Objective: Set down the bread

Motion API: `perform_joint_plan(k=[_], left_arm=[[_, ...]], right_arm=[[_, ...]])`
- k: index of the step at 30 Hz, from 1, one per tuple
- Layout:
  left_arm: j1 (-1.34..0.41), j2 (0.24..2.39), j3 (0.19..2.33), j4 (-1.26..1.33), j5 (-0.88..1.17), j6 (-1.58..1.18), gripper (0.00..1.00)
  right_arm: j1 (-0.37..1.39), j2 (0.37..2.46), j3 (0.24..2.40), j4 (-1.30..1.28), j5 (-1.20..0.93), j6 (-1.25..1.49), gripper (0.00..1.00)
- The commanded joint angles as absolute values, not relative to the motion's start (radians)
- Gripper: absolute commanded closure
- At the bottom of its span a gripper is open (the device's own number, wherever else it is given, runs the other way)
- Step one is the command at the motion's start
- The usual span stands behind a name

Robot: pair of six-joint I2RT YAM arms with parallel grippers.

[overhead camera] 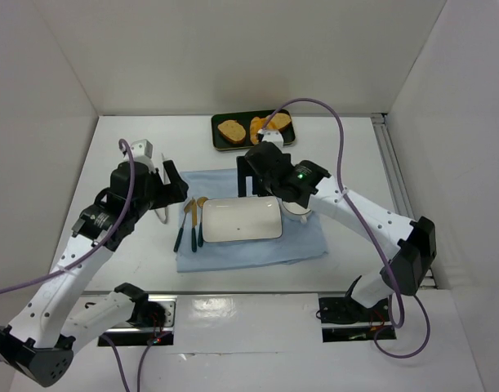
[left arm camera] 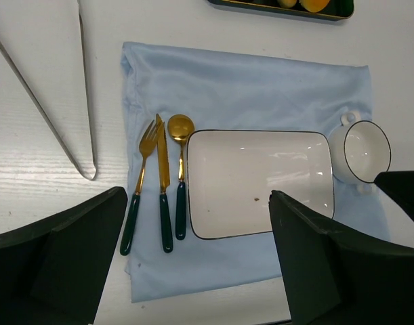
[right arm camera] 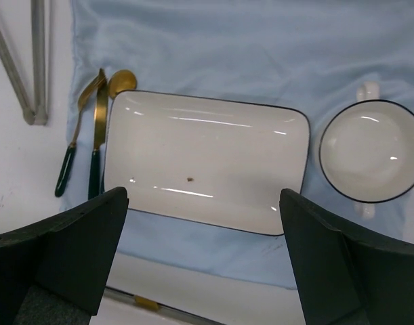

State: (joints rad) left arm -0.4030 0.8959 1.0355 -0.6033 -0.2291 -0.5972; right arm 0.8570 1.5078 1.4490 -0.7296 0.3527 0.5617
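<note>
Barely begun: high over the table the left gripper [left arm camera: 198,196] and right gripper [right arm camera: 203,196] hover with jaws spread wide and empty, the white plate [overhead camera: 241,219] on the blue cloth [overhead camera: 306,241] lies bare, and the bread [overhead camera: 258,127] sits untouched on the far dark tray [overhead camera: 218,144], so fetching and placing both look left to do

Left pincer [left arm camera: 196,194] spread wide above blue cloth [left arm camera: 261,88]; white plate [left arm camera: 261,183], cup [left arm camera: 361,152], cutlery [left arm camera: 162,189] on it.
</note>
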Motion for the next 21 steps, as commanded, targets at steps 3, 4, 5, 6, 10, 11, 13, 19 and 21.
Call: perform_joint_plan(k=[3, 4, 5, 6, 10, 11, 13, 19, 21], left_arm=[[-0.408, 0.870, 1.025, -0.597, -0.236, -0.580, 0.00], [-0.408, 0.870, 1.025, -0.597, -0.236, -0.580, 0.00], [-0.408, 0.870, 1.025, -0.597, -0.236, -0.580, 0.00], [-0.408, 0.870, 1.025, -0.597, -0.236, -0.580, 0.00], [-0.408, 0.870, 1.003, -0.606, -0.236, -0.589, 0.00], [-0.408, 0.870, 1.003, -0.606, -0.236, -0.589, 0.00], [-0.408, 0.882, 0.994, -0.617, -0.248, -0.598, 0.00], [-0.408, 0.922, 0.994, -0.673, -0.362, -0.607, 0.00], [-0.408, 0.966, 0.985, -0.684, -0.422, -0.647, 0.00]], right_arm=[[0.854, 1.508, 1.503, -0.781, 0.506, 0.586, 0.00], [0.854, 1.508, 1.503, -0.781, 0.497, 0.574, 0.00], [0.854, 1.508, 1.503, -0.769, 0.497, 0.565, 0.00], [0.854, 1.508, 1.503, -0.769, 0.497, 0.565, 0.00], [0.844, 1.508, 1.459, -0.769, 0.477, 0.583, 0.00], [0.844, 1.508, 1.459, -0.756, 0.451, 0.583, 0.00], [0.833, 1.499, 1.434, -0.746, 0.440, 0.583, 0.00], [0.795, 1.468, 1.378, -0.690, 0.388, 0.571, 0.00], [0.782, 1.459, 1.368, -0.675, 0.359, 0.539, 0.00]])
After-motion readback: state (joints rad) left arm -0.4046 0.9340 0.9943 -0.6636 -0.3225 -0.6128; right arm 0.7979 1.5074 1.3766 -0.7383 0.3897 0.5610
